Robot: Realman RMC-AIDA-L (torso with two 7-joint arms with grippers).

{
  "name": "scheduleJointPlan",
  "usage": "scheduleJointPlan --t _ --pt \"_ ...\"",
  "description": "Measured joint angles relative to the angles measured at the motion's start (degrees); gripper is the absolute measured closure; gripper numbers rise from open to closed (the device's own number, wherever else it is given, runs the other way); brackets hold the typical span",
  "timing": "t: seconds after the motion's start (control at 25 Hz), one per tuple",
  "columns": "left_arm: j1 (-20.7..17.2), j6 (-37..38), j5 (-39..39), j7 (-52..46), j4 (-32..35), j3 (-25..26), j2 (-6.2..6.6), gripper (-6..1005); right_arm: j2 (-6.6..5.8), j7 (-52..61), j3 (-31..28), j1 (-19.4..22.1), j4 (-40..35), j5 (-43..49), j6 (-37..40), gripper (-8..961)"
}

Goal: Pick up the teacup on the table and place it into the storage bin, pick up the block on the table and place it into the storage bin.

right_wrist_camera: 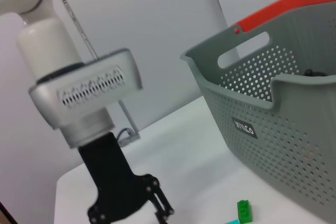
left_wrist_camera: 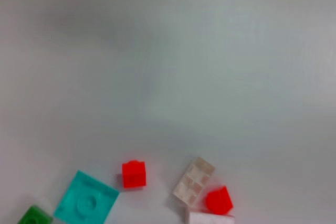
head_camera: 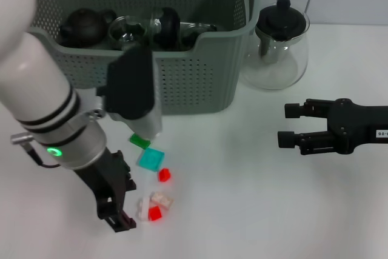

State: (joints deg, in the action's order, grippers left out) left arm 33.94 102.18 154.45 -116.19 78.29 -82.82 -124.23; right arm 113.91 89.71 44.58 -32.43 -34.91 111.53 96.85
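Several small blocks lie on the white table in front of the storage bin [head_camera: 200,83]: a green one [head_camera: 139,141], a teal plate [head_camera: 150,159], a red one [head_camera: 164,175], a pale brick [head_camera: 162,199] and another red one [head_camera: 155,213]. The left wrist view shows them too, with a red block [left_wrist_camera: 134,173] and the pale brick [left_wrist_camera: 193,180]. My left gripper [head_camera: 125,201] hangs open just left of the blocks, holding nothing. No teacup shows on the table. My right gripper [head_camera: 290,125] is open and empty at the right.
The bin [right_wrist_camera: 273,124] holds dark teapots [head_camera: 85,25] and glassware. A glass teapot with a black lid [head_camera: 280,50] stands right of the bin. The right wrist view shows the left gripper [right_wrist_camera: 131,214] over the table near the green block [right_wrist_camera: 243,209].
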Motion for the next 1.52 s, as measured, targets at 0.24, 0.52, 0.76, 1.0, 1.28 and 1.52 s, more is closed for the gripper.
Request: scheduleJointPlan --t 0.24,0.52,0.76,1.0,1.28,1.52 --pt "0.82 -4.46 0.01 0.81 -2.92 -3.86 -0.21 378 0.0 0.29 -0.13 0.0 0.02 0.0 0.01 9" --pt "1.18 -8.64 0.41 0.91 -5.77 -7.5 -0.3 399 -0.04 0.3 -0.19 -0.06 0.02 0.0 -0.23 8" --pt "1.68 -10.27 0.17 1.01 -7.63 -8.33 -0.32 417 -0.15 0.29 -0.21 -0.13 0.02 0.0 -0.32 8" --pt "1.78 -10.41 0.16 0.93 -7.89 -8.52 -0.32 435 -0.18 0.29 -0.2 -0.18 0.02 0.0 -0.36 8" --pt "1.16 -11.35 0.27 0.51 -7.81 -9.85 -0.35 456 -0.18 0.17 -0.19 -0.12 0.02 -0.19 -0.35 8" --pt "0.47 -11.01 0.45 -0.33 -6.52 -10.37 -0.49 570 -0.18 0.13 -0.33 -0.02 0.02 -0.06 -0.34 8"
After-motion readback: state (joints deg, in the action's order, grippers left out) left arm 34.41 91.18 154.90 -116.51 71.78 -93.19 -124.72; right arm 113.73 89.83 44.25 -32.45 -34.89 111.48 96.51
